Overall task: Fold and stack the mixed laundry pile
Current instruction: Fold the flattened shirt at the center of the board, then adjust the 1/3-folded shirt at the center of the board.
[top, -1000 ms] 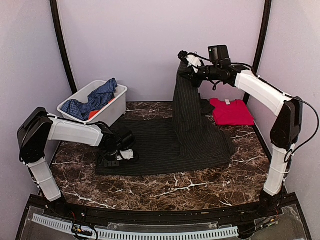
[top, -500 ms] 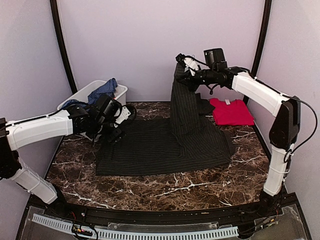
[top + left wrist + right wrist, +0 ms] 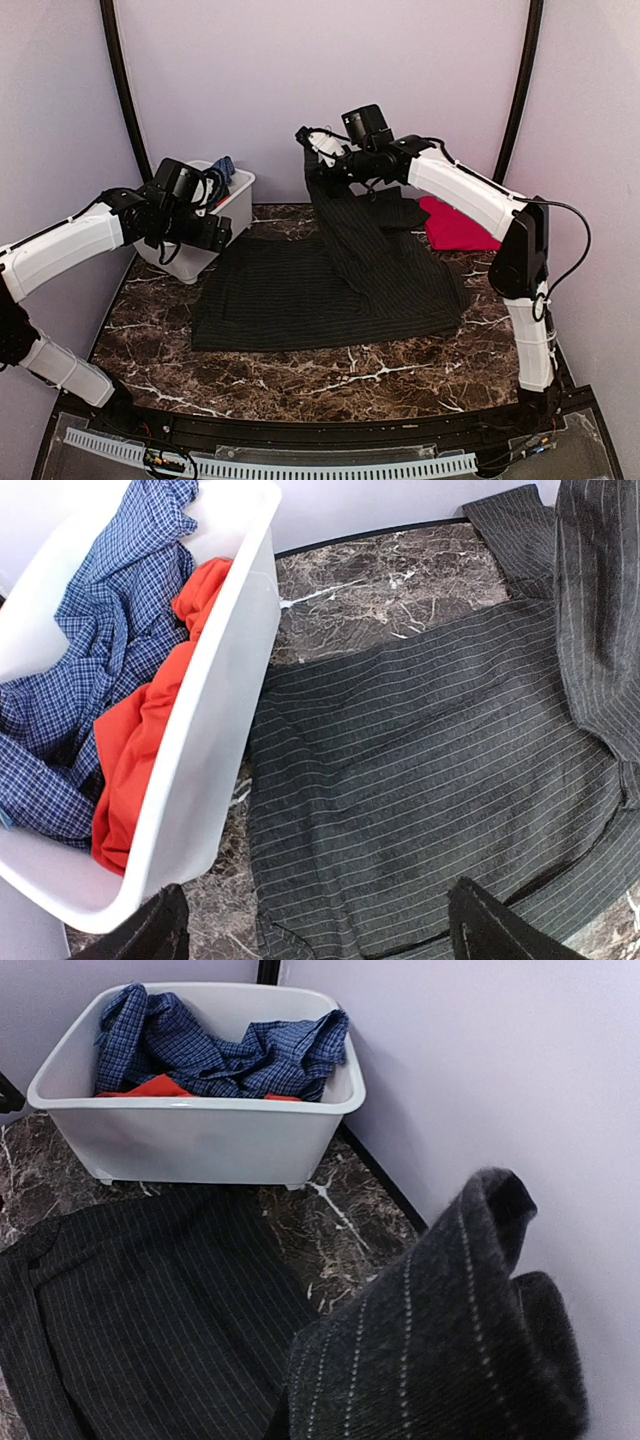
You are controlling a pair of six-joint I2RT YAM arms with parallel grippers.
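The pinstriped shirt (image 3: 300,290) lies spread below the right gripper (image 3: 318,160), which pinches its lifted edge; the left gripper (image 3: 212,232) hangs spread, holding nothing, bin (image 3: 238,205) just beside it. Mid-fold, I judge: next, lay that edge across flat

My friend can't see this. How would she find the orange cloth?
Start at the marble table and go to the white bin at its far left corner. Inside, the orange cloth lies along the wall facing the dark pinstriped shirt. It is plain and bright, unlike the blue checked garment beside it.
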